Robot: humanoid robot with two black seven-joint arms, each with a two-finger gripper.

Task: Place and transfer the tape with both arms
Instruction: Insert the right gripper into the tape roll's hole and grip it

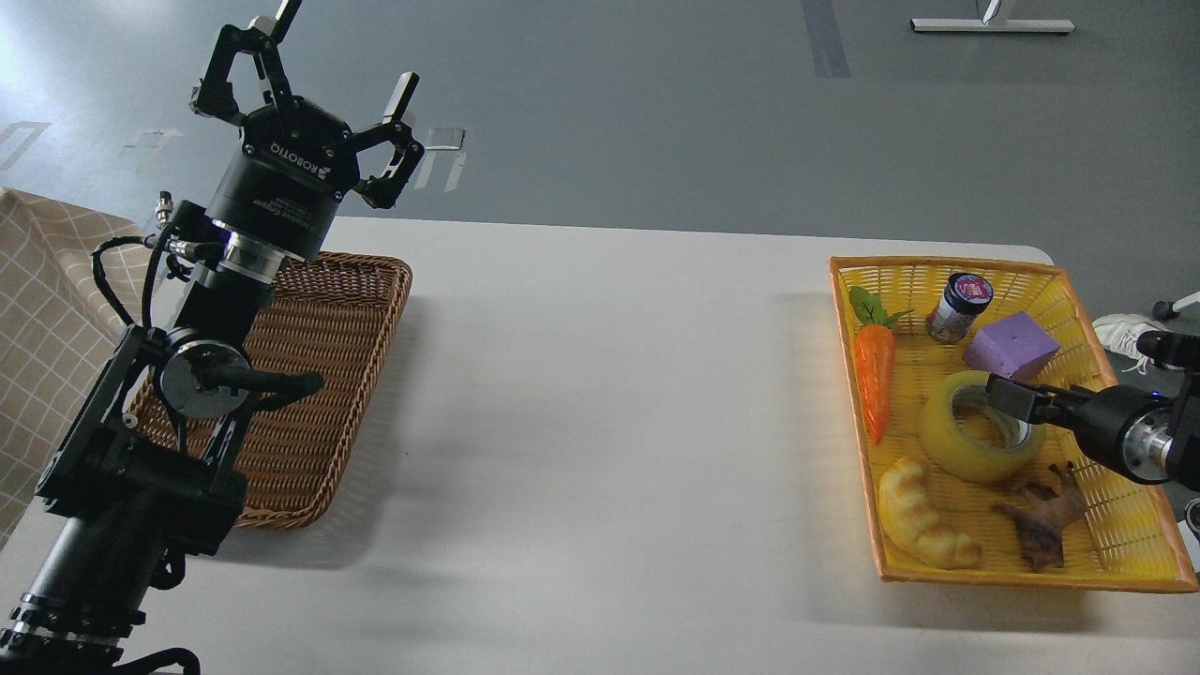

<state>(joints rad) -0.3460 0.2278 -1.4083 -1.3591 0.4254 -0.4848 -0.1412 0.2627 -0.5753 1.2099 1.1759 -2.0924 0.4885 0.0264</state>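
The tape [966, 441], a translucent yellow roll with a grey-white core, lies flat in the yellow basket [1134, 539] at the right. My right gripper [1008, 398] comes in from the right edge and hangs over the roll's far right rim, by its hole. It is dark and seen nearly end-on, so its fingers cannot be told apart. My left gripper [345, 52] is raised high above the far edge of the brown wicker basket [319, 375], open and empty.
The yellow basket also holds a toy carrot [875, 380], a small dark jar [956, 307], a purple block [1012, 345], a pale croissant toy [923, 530] and a brown animal figure [1041, 525]. A checked cloth [47, 309] lies at the left.
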